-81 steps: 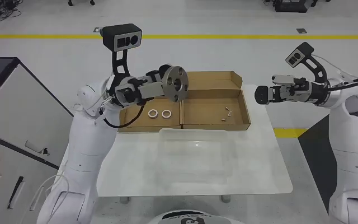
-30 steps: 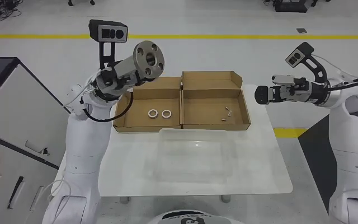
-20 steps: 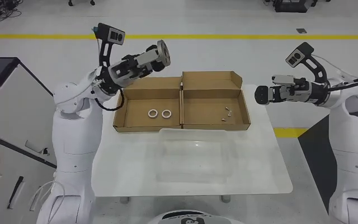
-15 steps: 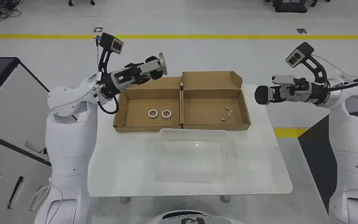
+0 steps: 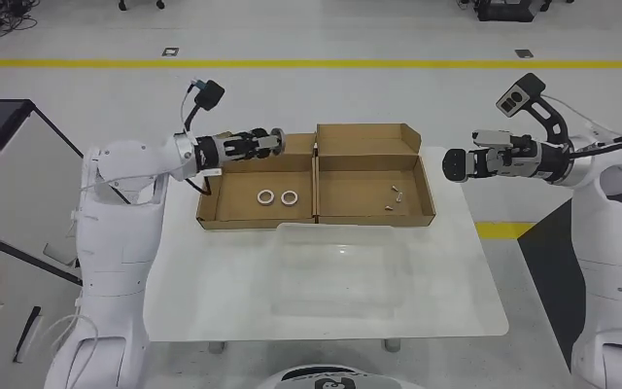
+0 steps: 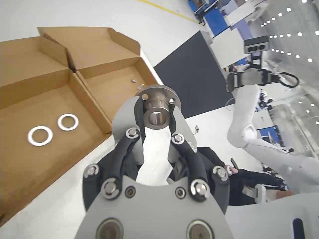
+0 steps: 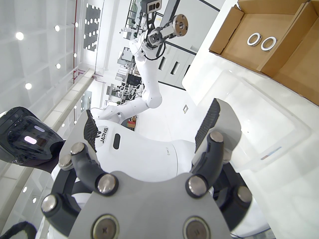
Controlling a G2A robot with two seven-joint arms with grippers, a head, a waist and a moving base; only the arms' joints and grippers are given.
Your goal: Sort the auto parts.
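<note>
My left gripper (image 5: 268, 143) (image 6: 156, 118) is shut on a metal flanged hub (image 5: 277, 138) (image 6: 156, 105), held in the air over the back flap of the cardboard box's left compartment (image 5: 233, 209). Two flat metal rings (image 5: 263, 197) (image 6: 40, 136) lie side by side on that compartment's floor. Small bolts (image 5: 394, 194) (image 6: 139, 84) lie in the right compartment. My right gripper (image 5: 449, 163) (image 7: 149, 125) hangs open and holds nothing, off the table's right edge beside the box. The hub (image 7: 180, 25) and the rings (image 7: 254, 38) also appear in the right wrist view.
A clear plastic bin (image 5: 292, 292) (image 7: 286, 135) stands on the white table (image 5: 486, 311) just in front of the box. The box's walls (image 5: 317, 190) divide its two compartments. A light grey cabinet (image 5: 39, 175) stands left of the table.
The left arm swung the hub away to the left, then lowered it and stretched out, so it sits by the box's back left edge. The right arm has not moved.
</note>
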